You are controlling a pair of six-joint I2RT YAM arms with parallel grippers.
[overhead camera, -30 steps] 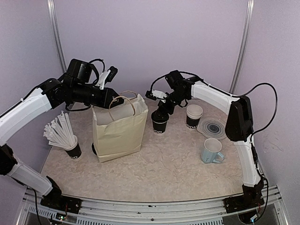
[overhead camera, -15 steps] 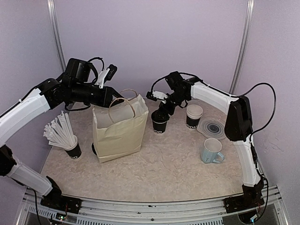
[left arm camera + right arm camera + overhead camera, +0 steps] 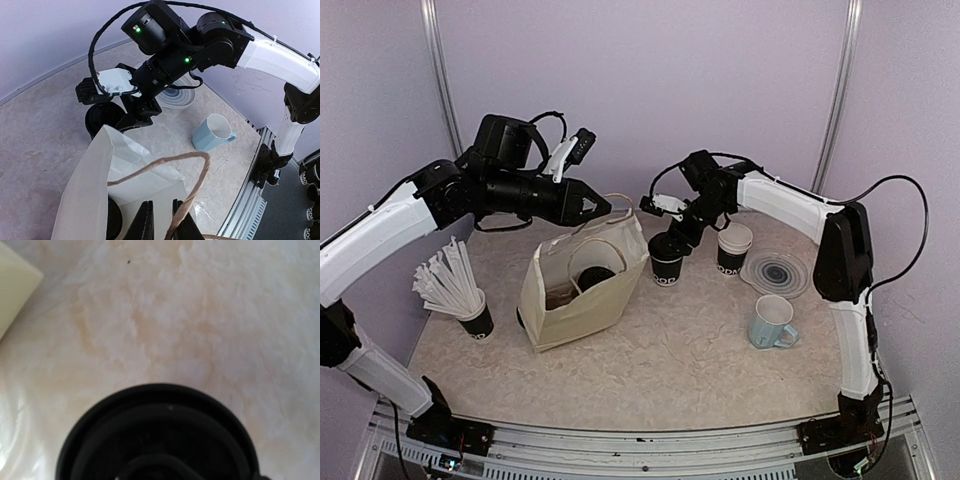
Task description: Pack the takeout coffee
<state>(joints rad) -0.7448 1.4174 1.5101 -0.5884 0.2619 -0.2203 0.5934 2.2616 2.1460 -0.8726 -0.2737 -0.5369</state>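
Left gripper (image 3: 597, 208), pinching the paper handle (image 3: 165, 162), had tipped the bag (image 3: 582, 300) open below it, apparently to receive cups; one coffee cup (image 3: 592, 274) sat inside. Right gripper (image 3: 675, 225), mostly open, hung just above a lidded cup (image 3: 666, 262).

lidded cup (image 3: 157, 440) blurred, cut off by bottom edge

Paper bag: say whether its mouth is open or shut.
The paper bag is open: the left tool holds one handle up, showing a black cup inside.
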